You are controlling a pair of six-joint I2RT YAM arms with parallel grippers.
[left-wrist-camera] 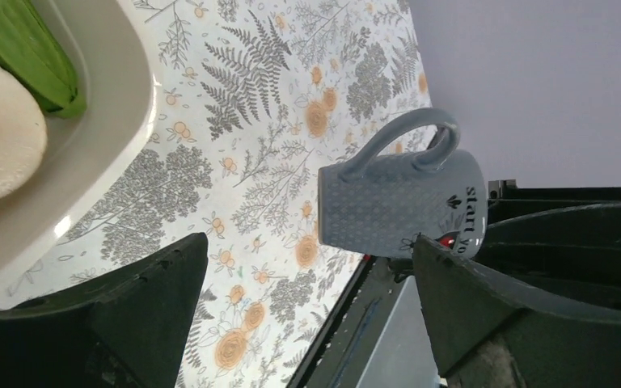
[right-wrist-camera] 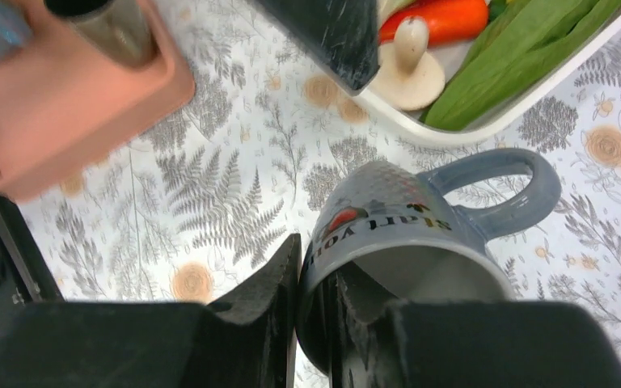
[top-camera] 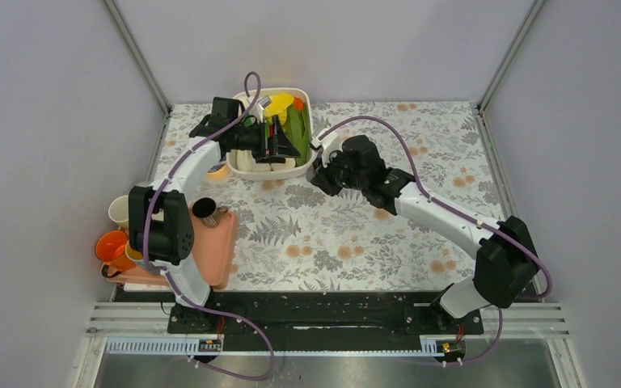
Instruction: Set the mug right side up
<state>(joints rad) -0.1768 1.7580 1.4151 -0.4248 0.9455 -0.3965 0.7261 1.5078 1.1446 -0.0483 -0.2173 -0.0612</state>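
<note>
One tool has the work: the right tool (right-wrist-camera: 315, 275) is nearly closed on the mug (right-wrist-camera: 420, 234), one finger outside the rim and one inside, pinching the wall between them; the left tool (left-wrist-camera: 307, 242) gapes fully open and holds nothing, hanging over the basin (top-camera: 305, 103) and facing the mug. The mug is just beside the basin, mouth toward the right wrist camera, handle out to one side near the basin's rim; it is tipped far over, nearly on its side; whether its base touches the tabletop (top-camera: 356, 242) I cannot tell. The step in hand, as I judge it, is setting down and letting go; to do it well, level the mug first so the base meets the tabletop flat, not on an edge; lower slowly until it bears its own weight; then part the jaws just enough to free the wall, and lift straight up so the inner finger does not drag the rim and tip the mug; keep the handle off the basin, and the left tool clear.
</note>
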